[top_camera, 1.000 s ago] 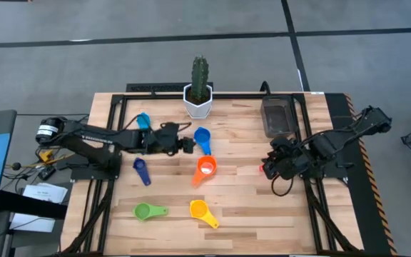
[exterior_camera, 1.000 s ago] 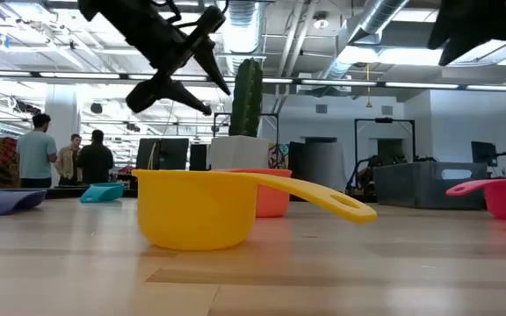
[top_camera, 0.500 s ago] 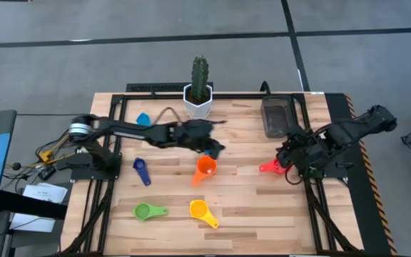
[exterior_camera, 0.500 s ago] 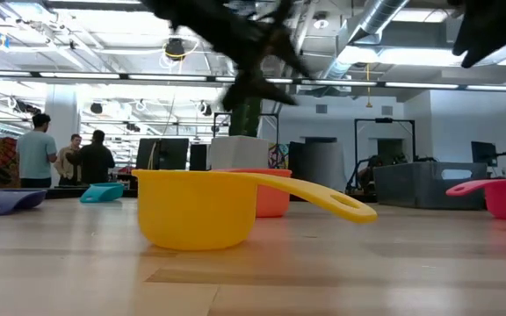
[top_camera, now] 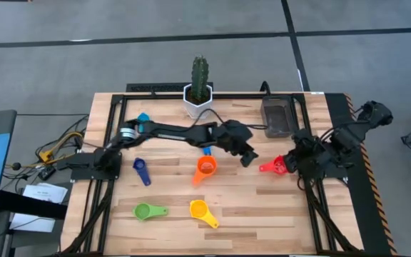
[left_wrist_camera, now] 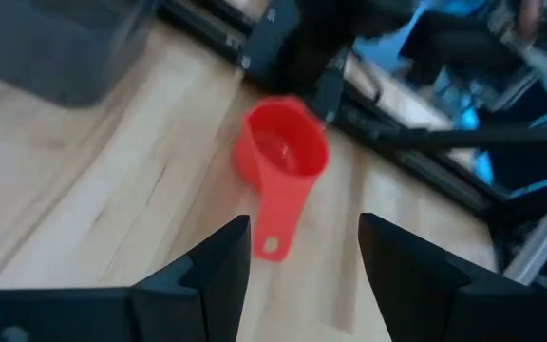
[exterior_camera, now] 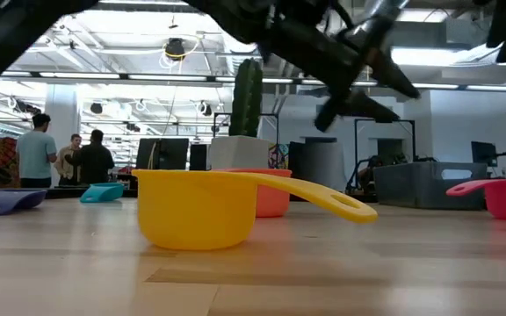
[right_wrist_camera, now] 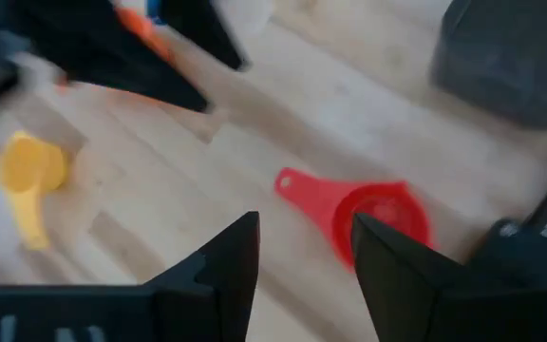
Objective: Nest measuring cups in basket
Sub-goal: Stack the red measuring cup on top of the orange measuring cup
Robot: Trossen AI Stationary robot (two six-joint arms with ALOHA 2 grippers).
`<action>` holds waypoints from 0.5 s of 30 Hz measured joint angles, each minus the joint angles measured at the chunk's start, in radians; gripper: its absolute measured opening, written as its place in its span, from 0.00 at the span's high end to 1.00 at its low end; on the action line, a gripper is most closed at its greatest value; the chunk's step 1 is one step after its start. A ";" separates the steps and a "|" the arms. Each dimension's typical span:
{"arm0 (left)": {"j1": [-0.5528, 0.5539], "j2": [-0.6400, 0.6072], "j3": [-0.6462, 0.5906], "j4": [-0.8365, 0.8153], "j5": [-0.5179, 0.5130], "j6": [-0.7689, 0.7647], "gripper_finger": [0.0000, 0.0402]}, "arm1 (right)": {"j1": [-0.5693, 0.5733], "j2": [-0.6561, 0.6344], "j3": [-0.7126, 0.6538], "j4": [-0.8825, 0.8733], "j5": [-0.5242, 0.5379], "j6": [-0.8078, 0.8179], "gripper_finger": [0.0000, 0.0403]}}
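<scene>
The red cup [top_camera: 275, 167] lies on the table's right part, handle toward the left; in the left wrist view the red cup [left_wrist_camera: 283, 152] is just ahead of my open left gripper [left_wrist_camera: 304, 220]. My left gripper [top_camera: 249, 157] hovers just left of it, the arm reaching across the table. My open right gripper [right_wrist_camera: 304, 220] faces the red cup [right_wrist_camera: 383, 223] from its right side [top_camera: 292, 163]. The basket [top_camera: 278, 118] stands at the far right. The orange cup [top_camera: 205, 168], yellow cup [top_camera: 202, 211], green cup [top_camera: 148, 211], dark blue cup [top_camera: 141, 171] and light blue cup [top_camera: 143, 119] lie scattered. The blue cup [top_camera: 207, 150] is mostly hidden under the left arm.
A white cactus pot [top_camera: 200, 100] stands at the far edge, middle. The left arm [top_camera: 177, 133] stretches over the table's middle. In the low view the yellow cup [exterior_camera: 200, 206] is nearest, and people stand in the room beyond the table [exterior_camera: 68, 158].
My left arm has swept from the table's left part toward the right, passing over the blue and orange cups, and its gripper now hangs beside the red cup. My right gripper has drawn back toward the right edge, leaving the red cup uncovered on the table.
</scene>
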 joint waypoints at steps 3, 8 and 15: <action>0.005 0.090 0.084 0.023 0.005 0.034 0.54 | 0.045 0.012 -0.001 -0.004 0.001 0.087 0.55; 0.013 0.216 0.185 0.012 0.044 0.097 0.54 | 0.099 0.036 0.000 0.006 0.002 0.238 0.56; 0.016 0.270 0.212 0.015 0.079 0.200 0.54 | 0.149 0.076 0.000 0.025 0.001 0.399 0.55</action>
